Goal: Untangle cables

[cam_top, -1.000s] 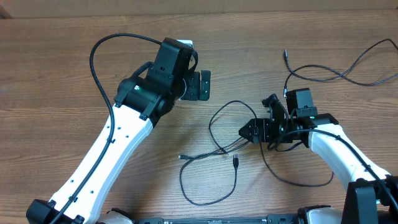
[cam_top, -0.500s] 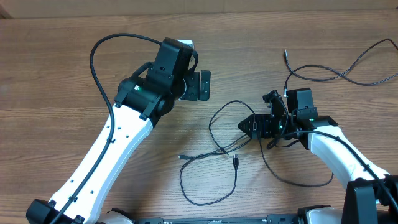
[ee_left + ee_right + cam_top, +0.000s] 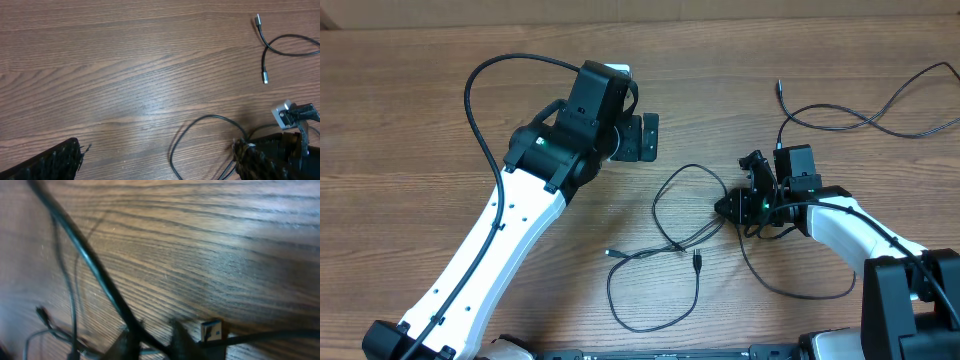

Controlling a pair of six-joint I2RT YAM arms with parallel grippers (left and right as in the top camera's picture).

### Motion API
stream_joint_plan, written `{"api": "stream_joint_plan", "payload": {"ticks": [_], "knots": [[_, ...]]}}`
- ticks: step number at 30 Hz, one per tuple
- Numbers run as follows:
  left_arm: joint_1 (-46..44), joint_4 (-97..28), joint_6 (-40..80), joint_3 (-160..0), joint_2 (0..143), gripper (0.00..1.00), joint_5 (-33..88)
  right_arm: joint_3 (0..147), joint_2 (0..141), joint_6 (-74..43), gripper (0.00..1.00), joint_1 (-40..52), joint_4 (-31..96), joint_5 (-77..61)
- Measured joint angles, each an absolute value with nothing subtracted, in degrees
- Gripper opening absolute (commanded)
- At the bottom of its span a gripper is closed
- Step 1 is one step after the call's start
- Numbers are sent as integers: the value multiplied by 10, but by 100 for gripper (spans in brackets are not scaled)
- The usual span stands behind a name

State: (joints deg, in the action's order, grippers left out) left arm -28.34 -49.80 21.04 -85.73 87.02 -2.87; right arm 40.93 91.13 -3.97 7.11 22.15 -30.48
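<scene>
Progress: barely begun, judging by the layout.

Right claw is sitting low on the worktop with its fingers nearly together. On its wrist cam one thin cord is running straight through between them, so I'm reading it as pinching one of the cables. A rectangular plug is lying just beside one finger.

Left claw is hanging wide open with nothing between its pads. It's sitting well apart from the right claw and not touching any cord. The arching loop is lying between the two claws, nearer the right one.

Looking done: one long cord is lying spread out behind the right claw, away from the bunch. It's ending in a free plug just short of that arm, so it's not joining the pinched strand.

Left to do:
- Strands are crossing just ahead of the right claw's tips, at the knot.
- Two small plug ends are lying free just past that crossing. Their cords are overlapping on the left wrist cam too.
- A slack loop is trailing further out on the same side.
- Another thin strand is curving away beneath the right claw towards its arm.

No cord in the bunch is lying clear of the others yet.
</scene>
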Motion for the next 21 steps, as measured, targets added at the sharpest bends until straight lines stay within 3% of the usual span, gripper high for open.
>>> {"api": "stream_joint_plan", "payload": {"ticks": [2,10,21], "knots": [[-283,-498,210,-857,870,99,-29,409,911,-45,4,71,221,-305],[-283,-498,210,-857,870,100,-29,411,911,-68,4,71,241,-307],[-283,-498,210,-857,870,100,-29,558,913,-75,4,71,445,-306]]}}
